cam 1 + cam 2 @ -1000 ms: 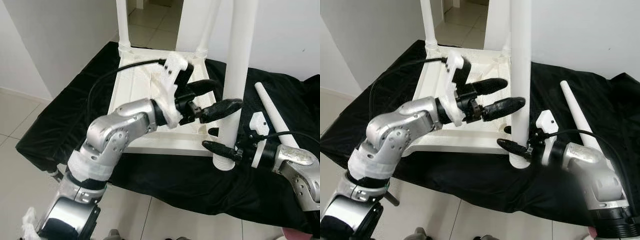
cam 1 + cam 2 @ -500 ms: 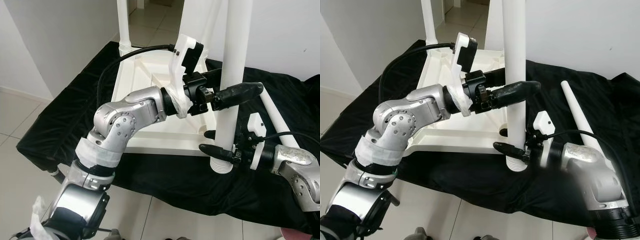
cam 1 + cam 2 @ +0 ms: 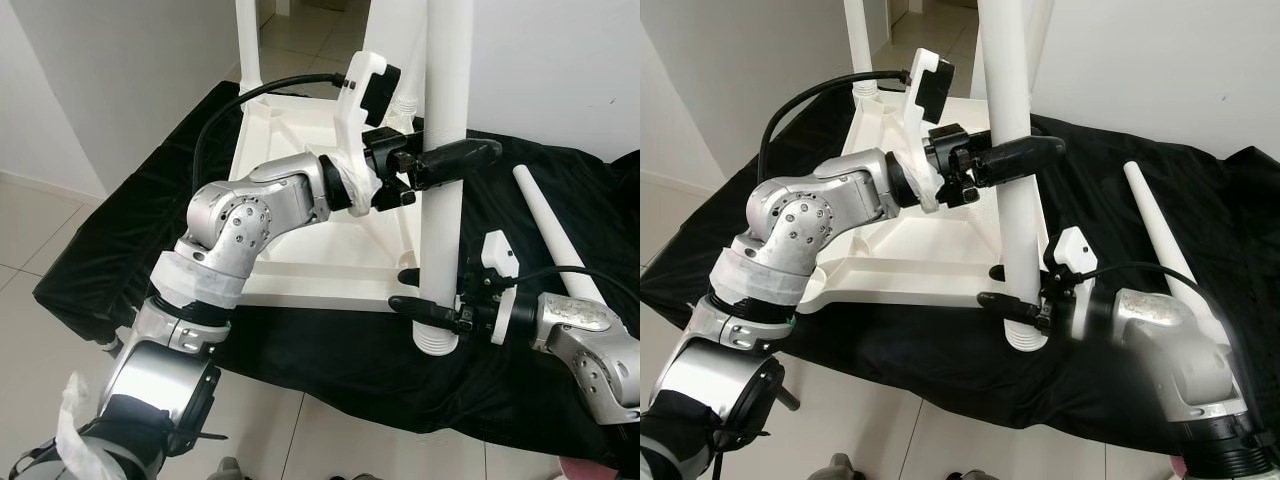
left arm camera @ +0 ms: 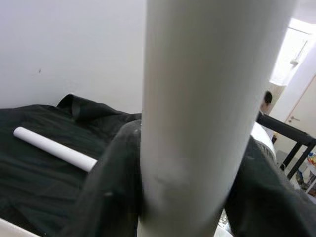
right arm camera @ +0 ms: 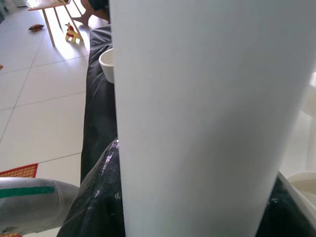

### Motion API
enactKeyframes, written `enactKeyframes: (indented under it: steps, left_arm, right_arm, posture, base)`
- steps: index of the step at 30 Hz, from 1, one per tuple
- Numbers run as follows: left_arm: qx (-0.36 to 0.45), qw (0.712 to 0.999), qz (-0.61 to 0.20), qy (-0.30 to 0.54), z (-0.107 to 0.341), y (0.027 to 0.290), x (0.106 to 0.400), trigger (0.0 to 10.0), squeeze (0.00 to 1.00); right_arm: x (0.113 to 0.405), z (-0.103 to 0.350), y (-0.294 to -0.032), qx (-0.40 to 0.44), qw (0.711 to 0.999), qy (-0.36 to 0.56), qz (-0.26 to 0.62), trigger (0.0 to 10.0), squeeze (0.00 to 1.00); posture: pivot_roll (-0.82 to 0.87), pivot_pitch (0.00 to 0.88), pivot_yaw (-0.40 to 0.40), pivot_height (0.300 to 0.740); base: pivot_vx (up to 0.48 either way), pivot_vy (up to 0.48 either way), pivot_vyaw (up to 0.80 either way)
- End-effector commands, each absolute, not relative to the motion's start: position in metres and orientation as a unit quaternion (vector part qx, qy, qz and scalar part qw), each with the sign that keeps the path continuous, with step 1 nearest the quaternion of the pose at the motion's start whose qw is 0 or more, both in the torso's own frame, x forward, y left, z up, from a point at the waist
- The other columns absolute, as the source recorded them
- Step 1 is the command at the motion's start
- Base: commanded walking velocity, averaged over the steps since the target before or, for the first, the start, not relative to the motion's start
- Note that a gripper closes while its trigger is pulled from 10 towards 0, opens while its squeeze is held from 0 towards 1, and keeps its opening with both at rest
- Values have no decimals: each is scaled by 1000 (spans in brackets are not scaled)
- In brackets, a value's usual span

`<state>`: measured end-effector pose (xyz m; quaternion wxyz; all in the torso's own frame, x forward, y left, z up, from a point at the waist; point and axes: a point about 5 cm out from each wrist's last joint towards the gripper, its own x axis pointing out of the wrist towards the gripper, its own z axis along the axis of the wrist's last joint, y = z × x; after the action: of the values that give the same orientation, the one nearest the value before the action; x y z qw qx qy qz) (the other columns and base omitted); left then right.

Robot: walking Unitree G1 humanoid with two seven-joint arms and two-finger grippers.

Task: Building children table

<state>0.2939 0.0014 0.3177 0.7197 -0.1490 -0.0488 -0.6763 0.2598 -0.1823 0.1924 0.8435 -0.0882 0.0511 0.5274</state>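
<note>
White table leg (image 3: 441, 150) stood upright in front of the robot, its threaded lower end (image 3: 436, 340) hanging just off the near corner of the upturned white tabletop (image 3: 300, 215), over the black cloth (image 3: 330, 355). Both grippers had it. The left gripper (image 3: 440, 165) was clamped on the leg partway up, one black finger (image 3: 462, 155) crossing the front of the tube and sticking out past it on the far side. The right gripper (image 3: 420, 292) was clenched on the same leg low down, just above the ribbed end, a finger (image 3: 415, 306) passing in front and another behind. From the left wrist, the white tube (image 4: 207, 113) ran straight up between two dark fingers (image 4: 111, 187) pressed against it; from the right wrist the leg (image 5: 197, 123) sat close between the black fingers (image 5: 98, 197).

The tabletop lay underside up on the cloth, with one leg already standing at its far left corner (image 3: 247, 50) and another at the far right (image 3: 862, 45) in the right eye view. A loose white leg (image 3: 550, 235) lay on the cloth to the robot's right, apart from the tabletop. The cloth covered a low platform on a pale tiled floor (image 3: 40, 340), with white walls (image 3: 120, 80) around.
</note>
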Motion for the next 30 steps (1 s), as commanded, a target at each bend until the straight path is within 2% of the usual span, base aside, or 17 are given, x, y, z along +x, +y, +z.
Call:
enactKeyframes:
  steps: [1, 4, 5, 6, 8, 9, 11, 12, 13, 14, 15, 22, 23, 30]
  left_arm:
    - [-141, 648, -745, -66, 325, 0, 283, 0, 0]
    - [-131, 657, -739, -65, 325, -1, 285, 0, 0]
    - [-121, 671, -729, -61, 325, -2, 287, 8196, 0]
    - [-115, 682, -720, -54, 325, -4, 289, 10000, 0]
    - [-109, 691, -713, -47, 326, -5, 291, 10000, 0]
    - [-109, 691, -713, -47, 326, -5, 291, 10000, 0]
    - [-93, 712, -696, -35, 329, -7, 295, 10000, 0]
    - [-93, 712, -696, -35, 329, -7, 295, 10000, 0]
    - [-80, 727, -681, -32, 332, -8, 298, 10000, 0]
    - [-80, 727, -681, -32, 332, -8, 298, 10000, 0]
    - [-73, 747, -661, -27, 337, -9, 301, 10000, 0]
    - [-81, 759, -646, -26, 343, -11, 305, 10000, 0]
    - [-94, 771, -629, -27, 349, -12, 311, 10000, 0]
    - [-139, 825, -546, -33, 367, -9, 340, 10000, 0]
  right_arm:
    - [261, 198, -180, -90, 842, 37, 531, 10000, 0]
    - [261, 198, -181, -87, 842, 38, 531, 10000, 0]
    - [261, 198, -181, -78, 843, 38, 531, 10000, 0]
    - [262, 200, -182, -69, 847, 37, 526, 10000, 965]
    - [264, 201, -183, -63, 850, 34, 522, 10000, 1000]
    - [264, 201, -183, -63, 850, 34, 522, 10000, 1000]
    - [266, 205, -184, -50, 855, 24, 516, 10000, 1000]
    - [266, 205, -184, -50, 855, 24, 516, 10000, 1000]
    - [267, 208, -185, -45, 858, 16, 512, 10000, 1000]
    - [267, 208, -185, -45, 858, 16, 512, 10000, 1000]
    - [270, 212, -185, -39, 865, 1, 500, 10000, 1000]
    - [275, 215, -184, -34, 878, -13, 477, 10000, 1000]
    - [280, 216, -181, -28, 889, -23, 457, 10000, 0]
    - [306, 222, -171, -13, 934, -60, 352, 10000, 0]
  posture:
    - [-8, 82, -52, 740]
    - [-7, 84, -53, 740]
    - [-6, 83, -53, 740]
    - [-5, 83, -53, 740]
    - [-5, 83, -52, 740]
    - [-5, 83, -52, 740]
    - [-7, 82, -48, 740]
    - [-7, 82, -48, 740]
    - [-7, 83, -46, 740]
    - [-7, 83, -46, 740]
    - [-7, 84, -44, 740]
    - [-6, 84, -43, 740]
    - [-4, 84, -42, 740]
    - [-7, 81, -45, 740]
  base:
    - [0, 0, 0]
    - [0, 0, 0]
    - [0, 0, 0]
    - [0, 0, 0]
    - [0, 0, 0]
    - [0, 0, 0]
    - [0, 0, 0]
    - [0, 0, 0]
    - [0, 0, 0]
    - [0, 0, 0]
    - [0, 0, 0]
    - [0, 0, 0]
    - [0, 0, 0]
    - [0, 0, 0]
